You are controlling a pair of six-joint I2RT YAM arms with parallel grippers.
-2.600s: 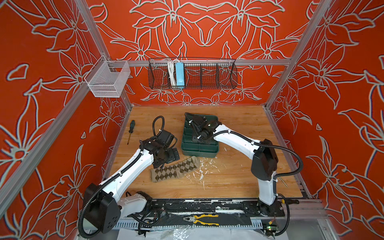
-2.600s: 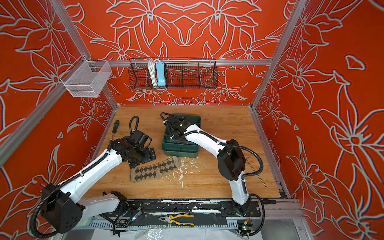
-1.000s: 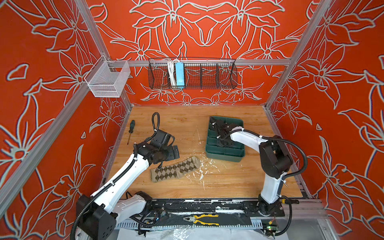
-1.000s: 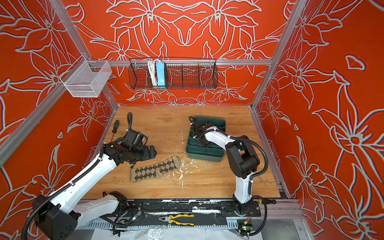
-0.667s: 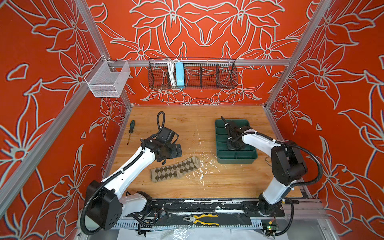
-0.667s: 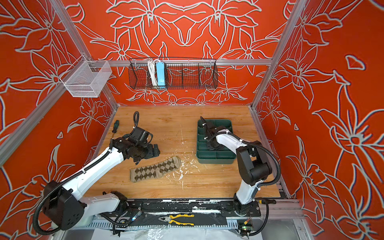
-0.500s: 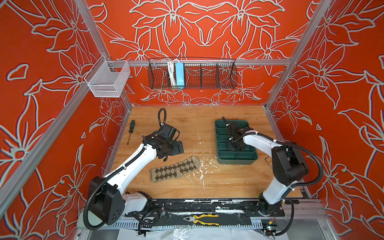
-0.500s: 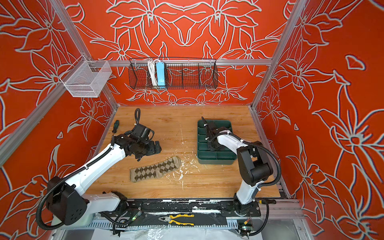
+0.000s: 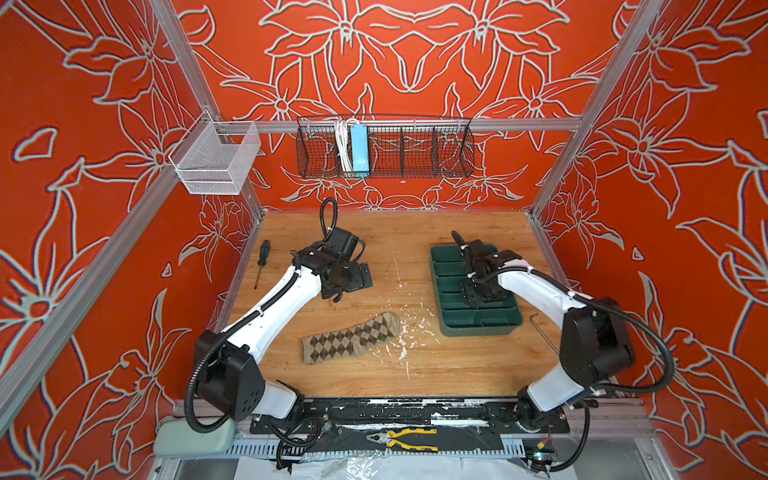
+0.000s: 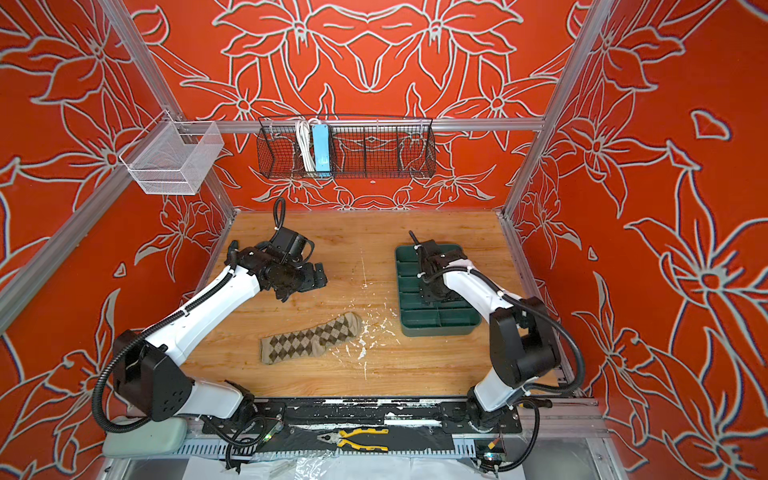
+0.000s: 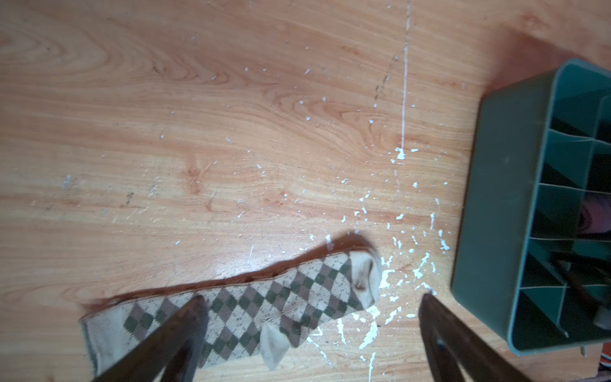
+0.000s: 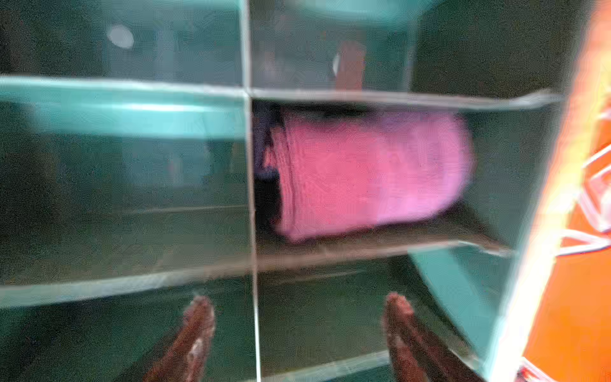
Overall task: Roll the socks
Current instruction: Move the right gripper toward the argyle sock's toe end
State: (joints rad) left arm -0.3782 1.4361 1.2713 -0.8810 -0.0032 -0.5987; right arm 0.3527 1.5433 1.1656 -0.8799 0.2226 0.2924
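- The argyle sock (image 9: 351, 338) lies flat and unrolled on the bench (image 9: 415, 374), left of centre and toward the near edge. Its toe points right and a little far, and its cuff is at the near-left end.
- The purple sock (image 12: 363, 175) sits as a tight roll inside one compartment of the green tray (image 9: 478, 329), on the right of the bench. From above, the right arm (image 9: 536, 286) covers it, so I cannot tell which row it is in.
- The right jaws hang over the tray, apart and empty, clear of the roll.
- The left jaws stand wide apart with nothing in them, above bare bench just beyond the far side of the argyle sock and not touching it.
- I judge one sock done and the argyle one yet to start.
- I expect this sock to be light, limp and thin. It should fold and bunch under any push, and slide on the smooth wood rather than resist.
- I would pinch the toe end through both layers and curl it over toward the cuff. The heel flap (image 11: 274, 344) sticks out sideways and may skew the roll.
- The white flecks (image 11: 373, 317) by the toe look stuck to the bench and are likely harmless.
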